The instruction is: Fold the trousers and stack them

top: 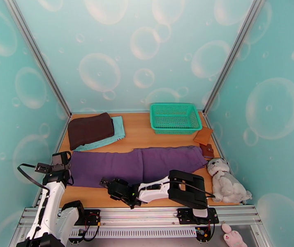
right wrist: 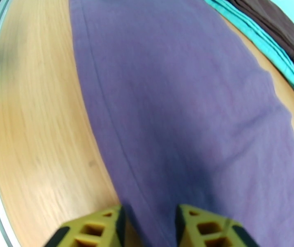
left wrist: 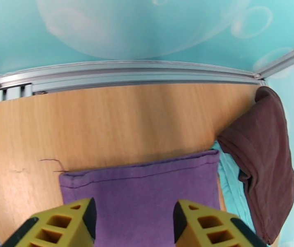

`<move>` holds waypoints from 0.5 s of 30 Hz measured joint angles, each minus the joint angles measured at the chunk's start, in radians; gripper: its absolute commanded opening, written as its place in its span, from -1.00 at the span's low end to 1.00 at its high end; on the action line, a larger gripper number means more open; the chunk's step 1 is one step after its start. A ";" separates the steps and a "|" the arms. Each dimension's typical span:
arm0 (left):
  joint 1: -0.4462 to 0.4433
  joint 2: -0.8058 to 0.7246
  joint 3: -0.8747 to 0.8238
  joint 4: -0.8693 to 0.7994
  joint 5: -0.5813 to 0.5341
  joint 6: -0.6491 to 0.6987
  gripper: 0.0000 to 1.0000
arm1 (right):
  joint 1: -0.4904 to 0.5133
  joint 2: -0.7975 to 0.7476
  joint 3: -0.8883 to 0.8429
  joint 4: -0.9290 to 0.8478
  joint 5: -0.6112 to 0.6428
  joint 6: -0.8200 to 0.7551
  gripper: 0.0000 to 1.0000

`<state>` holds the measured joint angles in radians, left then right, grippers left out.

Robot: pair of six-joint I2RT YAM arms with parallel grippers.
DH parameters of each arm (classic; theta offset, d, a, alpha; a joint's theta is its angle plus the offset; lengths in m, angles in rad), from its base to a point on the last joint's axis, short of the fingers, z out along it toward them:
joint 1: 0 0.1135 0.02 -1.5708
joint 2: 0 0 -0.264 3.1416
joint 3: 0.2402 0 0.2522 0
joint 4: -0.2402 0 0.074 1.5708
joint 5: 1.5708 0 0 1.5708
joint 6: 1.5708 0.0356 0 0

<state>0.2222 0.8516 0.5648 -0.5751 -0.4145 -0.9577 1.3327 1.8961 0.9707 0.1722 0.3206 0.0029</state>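
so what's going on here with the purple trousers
Two robot arms are at the purple trousers, which lie stretched out flat across the wooden table. The left hand is open over their left end, and the right hand is open at their near edge. Neither appears to grip the cloth.

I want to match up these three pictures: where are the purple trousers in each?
Top external: trousers lie across the table's middle, left to right.
Left wrist: trousers at bottom centre, hem edge uppermost.
Right wrist: trousers run top to bottom, centre and right.
Shared landmark: brown cloth, far left from above, right edge in left wrist, top right in right wrist.
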 measured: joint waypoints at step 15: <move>-0.039 0.439 0.077 0.155 0.015 0.278 0.48 | -0.383 -0.191 -0.083 0.049 -0.402 0.128 -0.19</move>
<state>0.1833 1.2907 0.6418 -0.4202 -0.3996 -0.6800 0.9501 1.7054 0.8875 0.2214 -0.0811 0.1310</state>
